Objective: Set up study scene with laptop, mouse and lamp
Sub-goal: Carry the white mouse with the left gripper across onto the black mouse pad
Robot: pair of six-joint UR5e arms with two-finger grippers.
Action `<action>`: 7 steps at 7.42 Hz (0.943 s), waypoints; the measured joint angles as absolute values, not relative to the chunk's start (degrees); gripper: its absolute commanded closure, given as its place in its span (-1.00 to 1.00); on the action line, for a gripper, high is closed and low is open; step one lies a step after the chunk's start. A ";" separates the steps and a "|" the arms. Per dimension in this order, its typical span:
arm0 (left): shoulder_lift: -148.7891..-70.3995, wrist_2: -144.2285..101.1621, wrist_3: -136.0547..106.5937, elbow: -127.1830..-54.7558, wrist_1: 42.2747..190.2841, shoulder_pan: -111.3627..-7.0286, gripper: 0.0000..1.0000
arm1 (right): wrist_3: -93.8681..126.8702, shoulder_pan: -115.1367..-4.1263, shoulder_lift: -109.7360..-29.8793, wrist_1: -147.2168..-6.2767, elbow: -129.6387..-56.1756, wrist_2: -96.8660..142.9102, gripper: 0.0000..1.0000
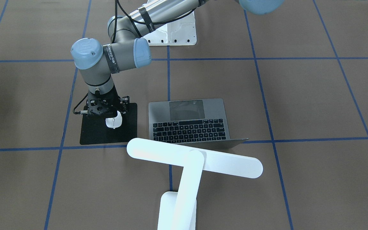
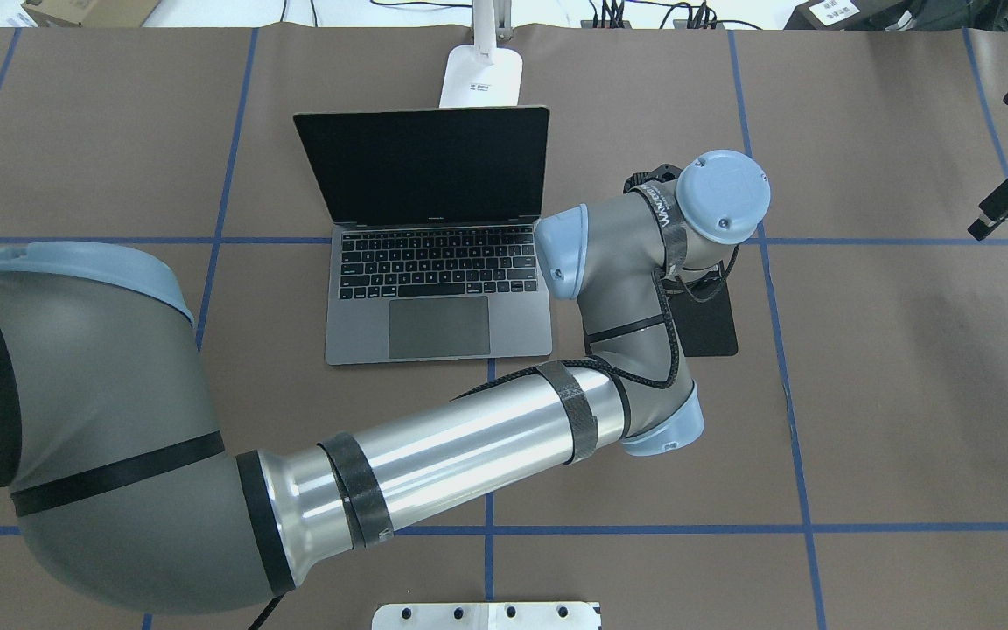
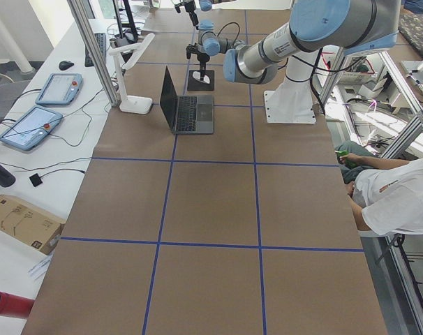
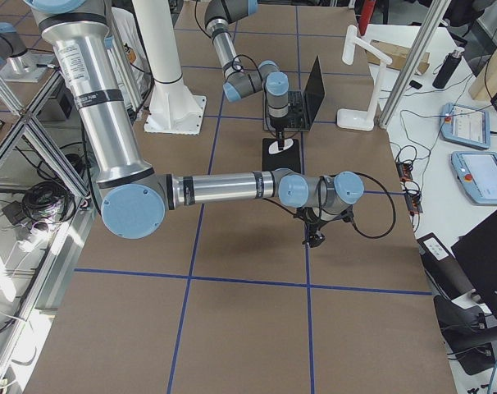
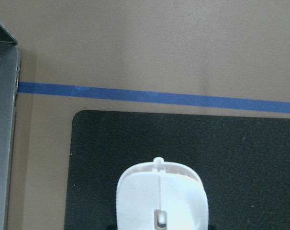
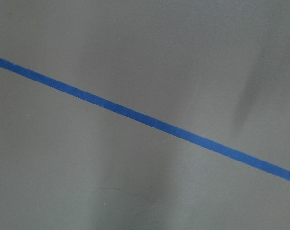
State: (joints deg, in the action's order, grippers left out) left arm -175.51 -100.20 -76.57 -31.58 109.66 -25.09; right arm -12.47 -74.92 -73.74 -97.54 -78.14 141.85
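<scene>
The open dark-grey laptop [image 1: 187, 121] sits at mid-table, also in the overhead view [image 2: 438, 289]. The white lamp [image 1: 193, 158] stands behind it, with its bar head over the screen's top edge and its base [image 2: 482, 77] on the table. The white mouse [image 1: 113, 123] rests on a flat black pad [image 1: 107, 134] beside the laptop. My left gripper [image 1: 112, 115] points straight down over the mouse's rear end. The left wrist view shows the mouse [image 5: 159, 199] on the black pad, but whether the jaws are closed on it or opening cannot be made out. My right gripper [image 4: 314, 238] hangs over bare table far to the side; its jaws are wide open.
The left arm reaches across in front of the laptop [image 2: 469, 446]. The white bolted pedestal [image 1: 177, 33] stands at the robot's edge. Blue tape lines cross the brown table cover. Tablets and cables [image 3: 40, 105] lie on the bench beyond the lamp.
</scene>
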 measured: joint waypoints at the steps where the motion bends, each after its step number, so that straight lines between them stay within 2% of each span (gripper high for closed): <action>1: -175.50 -99.97 -75.70 -31.44 110.02 -25.04 -0.99 | -12.48 -74.90 -73.74 -97.55 -78.14 141.85 -0.95; 3: -175.37 -99.95 -74.30 -32.70 110.15 -25.30 -0.99 | -12.48 -74.89 -73.74 -97.50 -78.14 141.89 -0.95; 4: -174.61 -100.24 -74.01 -35.68 109.28 -25.78 -0.99 | -12.46 -74.89 -73.72 -97.48 -78.24 141.89 -0.95; 5: -172.24 -101.44 -73.87 -41.31 106.56 -26.58 -0.99 | -12.44 -74.89 -73.66 -97.48 -78.32 141.90 -0.96; 7: -161.09 -109.34 -72.78 -61.39 96.92 -30.08 -0.99 | -12.42 -74.88 -73.35 -97.47 -78.37 141.85 -0.96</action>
